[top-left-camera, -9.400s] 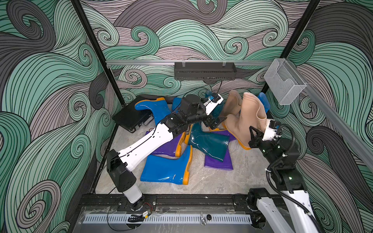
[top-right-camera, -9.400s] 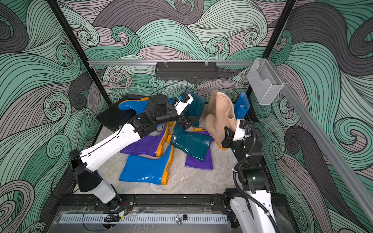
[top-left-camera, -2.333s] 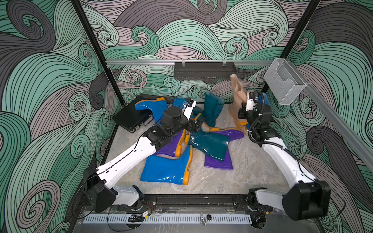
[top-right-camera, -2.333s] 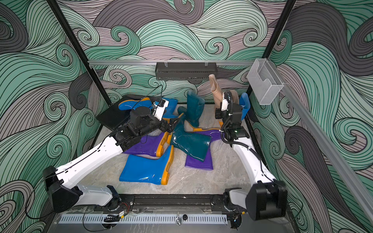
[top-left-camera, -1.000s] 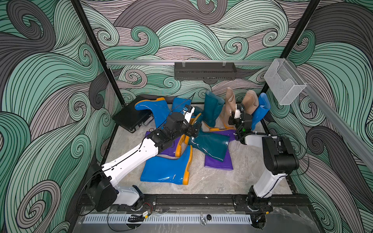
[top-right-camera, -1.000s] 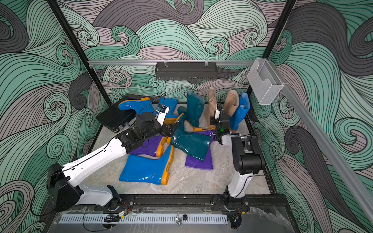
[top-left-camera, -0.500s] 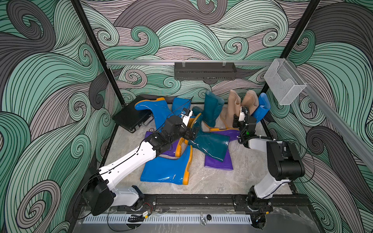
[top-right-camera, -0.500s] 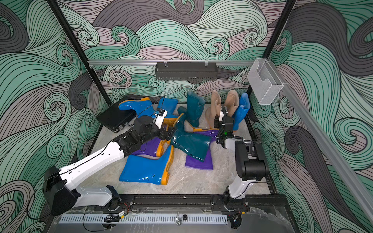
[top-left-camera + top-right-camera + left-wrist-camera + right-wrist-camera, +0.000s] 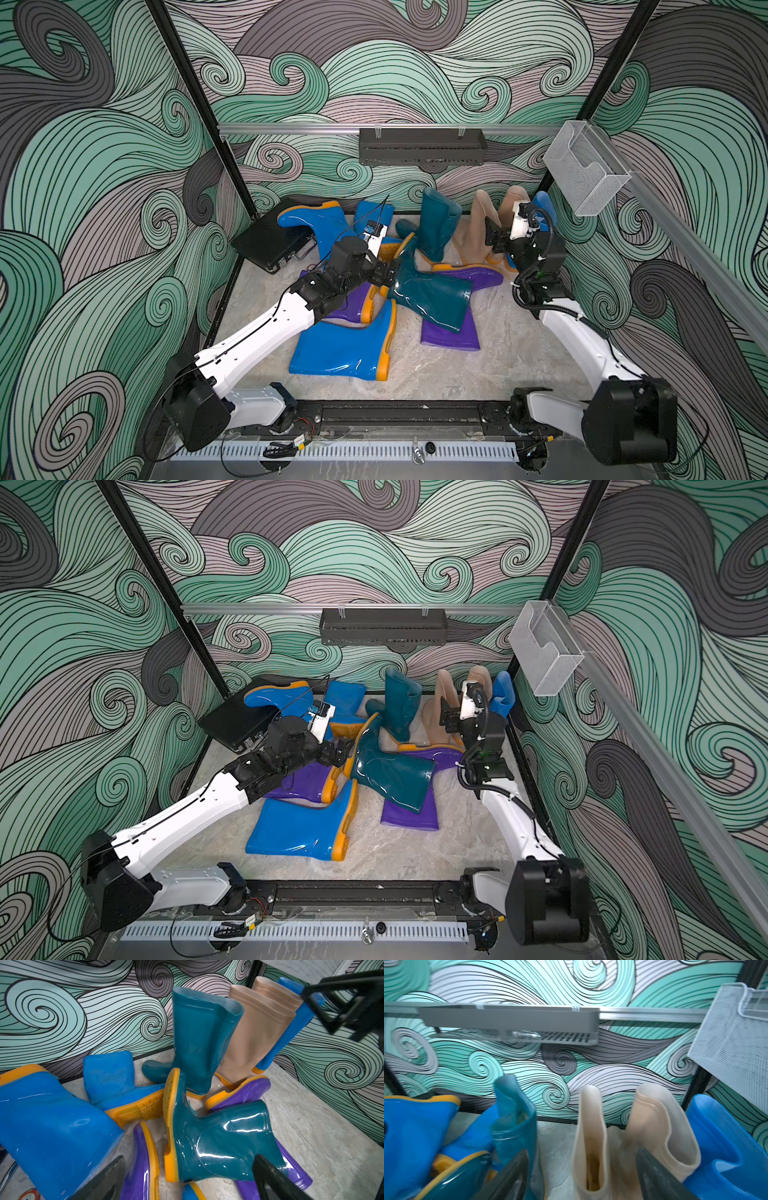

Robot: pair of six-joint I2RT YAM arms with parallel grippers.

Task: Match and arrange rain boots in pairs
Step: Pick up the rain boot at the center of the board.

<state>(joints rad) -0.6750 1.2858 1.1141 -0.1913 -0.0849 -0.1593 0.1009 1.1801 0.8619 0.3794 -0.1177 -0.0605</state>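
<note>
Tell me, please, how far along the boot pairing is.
Done: the beige boots stand side by side at the back. In hand: nothing; right gripper open by them, left gripper open at the lying teal boot. To do: pair the teal boots, purple boots, blue boots.

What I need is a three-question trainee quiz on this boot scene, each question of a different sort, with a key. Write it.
1. True or false: the two beige boots stand upright side by side.
2. The lying dark teal boot rests partly on: A) a purple boot; B) the black case; C) a beige boot.
3. Which end effector is at that lying boot's orange sole?

Key: 1 true; 2 A; 3 the left end effector, which is open.
</note>
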